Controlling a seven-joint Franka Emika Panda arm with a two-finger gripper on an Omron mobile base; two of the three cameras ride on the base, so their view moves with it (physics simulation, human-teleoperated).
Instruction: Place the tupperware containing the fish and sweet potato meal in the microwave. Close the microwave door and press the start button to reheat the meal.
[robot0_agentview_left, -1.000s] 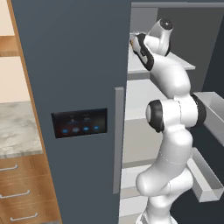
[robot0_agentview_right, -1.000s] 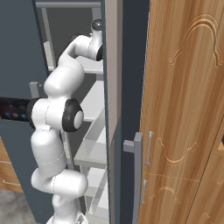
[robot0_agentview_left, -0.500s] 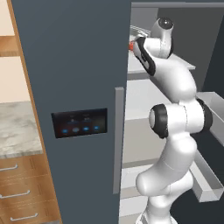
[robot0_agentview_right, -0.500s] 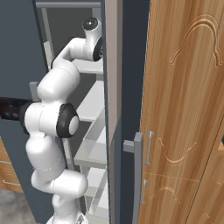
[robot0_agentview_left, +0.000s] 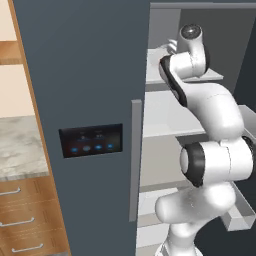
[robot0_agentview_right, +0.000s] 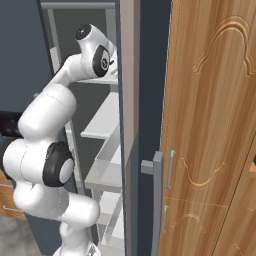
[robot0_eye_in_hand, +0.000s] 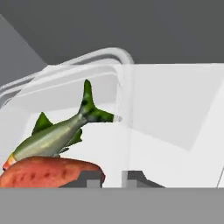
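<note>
**Tupperware on the top fridge shelf, pinched at its wall**

The tupperware sits on a high shelf inside the fridge. We see a fish and a sweet potato in it. Our end effector is nearly closed on its thin clear wall. The box looks light, stiff and slippery, so we think the rim is the best place to hold, kept level.

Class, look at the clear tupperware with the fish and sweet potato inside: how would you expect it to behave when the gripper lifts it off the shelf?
The tupperware looks thin-walled and clear, so probably stiff but light, and smooth enough to slip. The fish and sweet potato lie loose inside, so they would likely slide if it tilts. Both sit toward one side, which may make it tip that way.
</note>
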